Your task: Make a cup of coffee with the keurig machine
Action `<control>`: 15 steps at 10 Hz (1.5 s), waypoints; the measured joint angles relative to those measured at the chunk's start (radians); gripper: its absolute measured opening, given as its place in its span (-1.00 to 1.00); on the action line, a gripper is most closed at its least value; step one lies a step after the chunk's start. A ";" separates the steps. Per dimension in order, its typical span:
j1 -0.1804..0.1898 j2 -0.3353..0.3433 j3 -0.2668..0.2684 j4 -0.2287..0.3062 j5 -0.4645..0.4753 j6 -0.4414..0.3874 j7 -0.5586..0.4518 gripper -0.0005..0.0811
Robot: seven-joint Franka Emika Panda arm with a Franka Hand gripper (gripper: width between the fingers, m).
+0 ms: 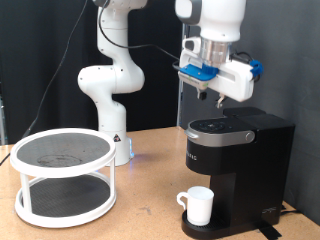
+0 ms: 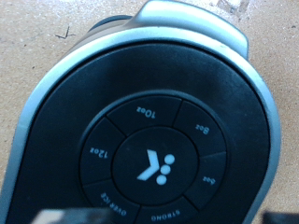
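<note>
The black keurig machine (image 1: 238,150) stands at the exterior view's right with its lid down. The white cup (image 1: 197,205) stands on the machine's drip base, under the brew head, handle to the exterior view's left. My gripper (image 1: 206,97) hangs just above the lid's top, apart from it, fingers mostly open and holding nothing. The wrist view looks straight down on the lid (image 2: 149,140) with its ring of buttons marked 6oz, 8oz, 10oz, 12oz, STRONG and OVER ICE around a lit K logo (image 2: 154,166). My finger tips show blurred at the bottom edge of that view.
A white two-tier round rack (image 1: 62,175) with a dark mesh top stands on the wooden table (image 1: 150,215) at the exterior view's left. My own white robot arm (image 1: 108,85) stands behind it. Black curtain at the back.
</note>
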State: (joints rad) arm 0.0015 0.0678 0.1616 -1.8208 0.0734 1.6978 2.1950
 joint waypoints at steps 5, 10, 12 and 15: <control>0.014 0.036 0.013 -0.026 -0.036 0.010 0.007 -0.96; 0.029 0.035 0.016 -0.084 -0.048 0.056 0.014 -0.99; 0.030 0.035 0.016 -0.084 -0.049 0.056 0.022 -0.99; 0.030 0.035 0.016 -0.084 -0.049 0.056 0.028 -0.99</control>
State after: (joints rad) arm 0.0315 0.1027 0.1773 -1.9053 0.0247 1.7534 2.2233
